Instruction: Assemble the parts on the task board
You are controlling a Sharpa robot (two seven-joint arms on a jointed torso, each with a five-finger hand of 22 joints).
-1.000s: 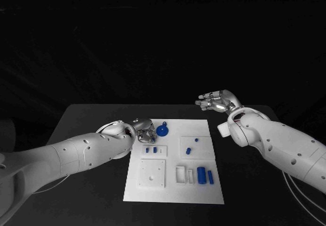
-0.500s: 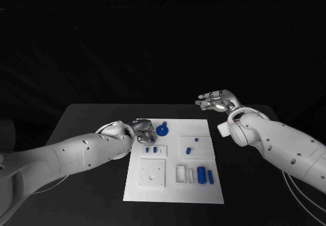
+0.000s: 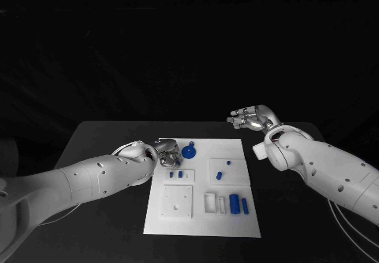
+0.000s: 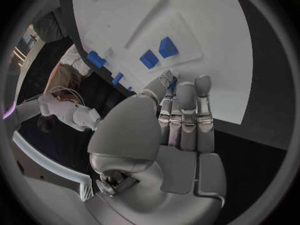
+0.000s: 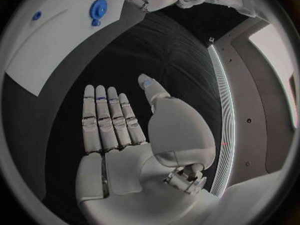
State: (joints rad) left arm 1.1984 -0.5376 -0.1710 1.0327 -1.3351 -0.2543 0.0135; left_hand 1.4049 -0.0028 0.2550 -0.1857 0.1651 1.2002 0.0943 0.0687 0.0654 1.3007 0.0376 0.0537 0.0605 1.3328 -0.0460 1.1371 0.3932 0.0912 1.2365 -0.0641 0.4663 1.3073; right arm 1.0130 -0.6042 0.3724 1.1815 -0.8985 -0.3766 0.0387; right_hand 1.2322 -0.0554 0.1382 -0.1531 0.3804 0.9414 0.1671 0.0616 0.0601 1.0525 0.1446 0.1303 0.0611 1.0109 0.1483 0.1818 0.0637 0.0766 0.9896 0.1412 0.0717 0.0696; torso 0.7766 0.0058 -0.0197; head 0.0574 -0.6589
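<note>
Head view. White board (image 3: 202,186) lies flat mid-tabletop (image 3: 103,142), matte black. Left hand (image 3: 167,154) sits at the board's far left corner, fingers curled down onto the board edge; whether they pinch anything I cannot tell from here. Just beside those fingers, toward the board's middle, lies a blue round gear (image 3: 189,150) with a small tab. Nearer the robot from the fingers: two small blue blocks (image 3: 175,175) standing in a shallow raised square. A second raised square holds a blue peg (image 3: 219,176) and a smaller blue stud (image 3: 228,163). Near edge of the board: a white plate with small holes (image 3: 178,201), a white open frame (image 3: 209,202), and a blue cylinder (image 3: 234,203) with a slimmer blue bar (image 3: 245,206) beside it. Right hand (image 3: 251,118) is held off the board, beyond its far right corner, well apart from every part, fingers loosely apart and holding nothing.

Left wrist view. Left hand (image 4: 178,120) fingers bent, side by side, tips touching the board (image 4: 206,45); thumb closes toward them. Something blue shows just at the fingertips, too hidden to tell if held. Two blue blocks (image 4: 157,53) beyond the tips.

Right wrist view. Right hand (image 5: 119,122) flat, fingers extended, empty, over bare tabletop; gear (image 5: 98,8) far beyond the tips on the board (image 5: 50,45).
</note>
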